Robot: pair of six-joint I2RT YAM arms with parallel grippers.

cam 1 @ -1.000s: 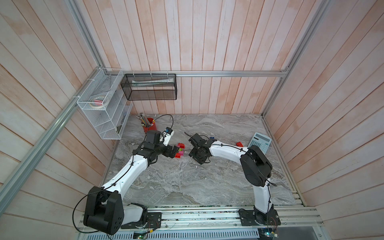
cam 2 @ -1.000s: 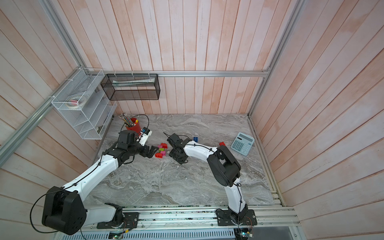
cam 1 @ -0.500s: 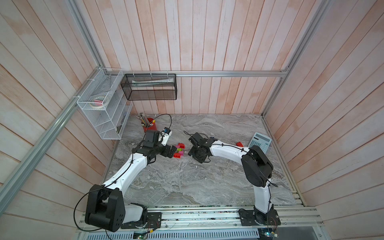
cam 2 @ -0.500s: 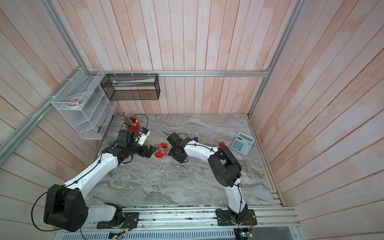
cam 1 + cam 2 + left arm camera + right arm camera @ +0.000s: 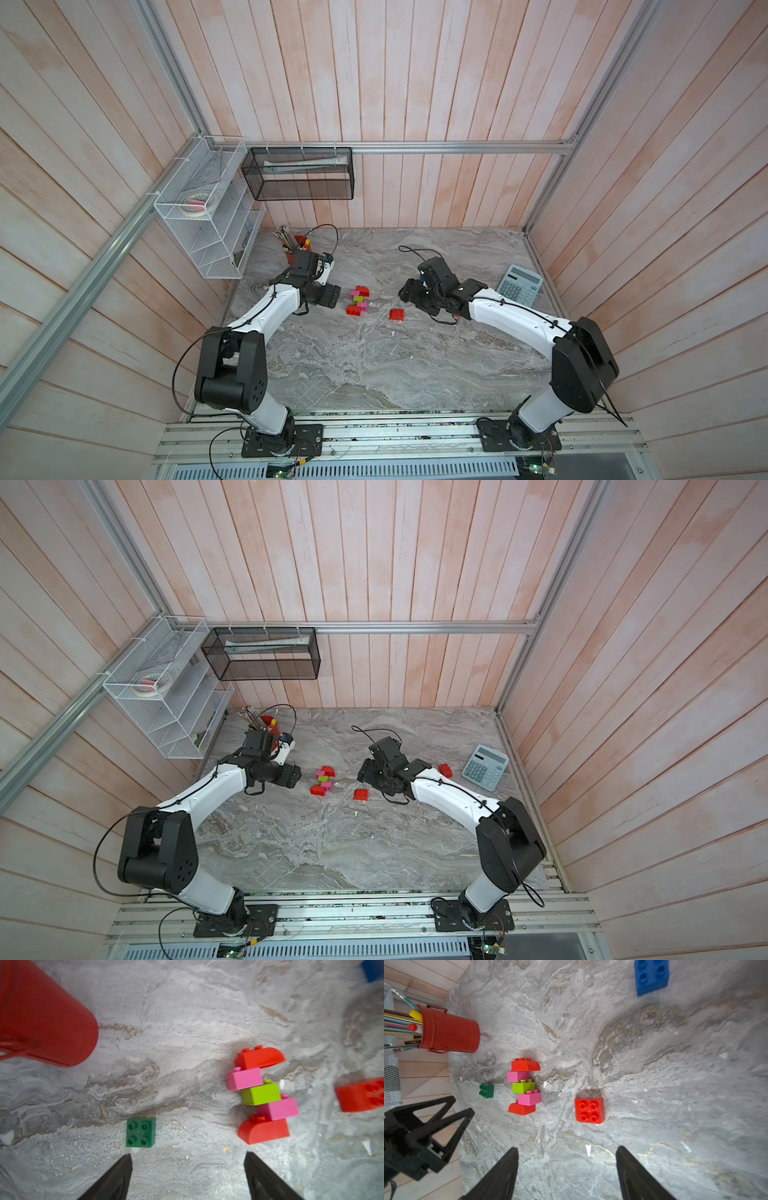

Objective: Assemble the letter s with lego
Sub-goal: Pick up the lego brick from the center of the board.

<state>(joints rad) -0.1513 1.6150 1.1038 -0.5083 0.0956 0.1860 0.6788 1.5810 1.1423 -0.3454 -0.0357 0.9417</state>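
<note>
Blue brick (image 5: 373, 969) cut off; blurred

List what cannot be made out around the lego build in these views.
- dark green brick: plain in the left wrist view; hidden by the left gripper in both top views.
- blue brick: cut off by the frame corner in the left wrist view.
- loose red brick: blurred and cut by the edge in the left wrist view.
- calculator: keys too small to read in a top view.
</note>
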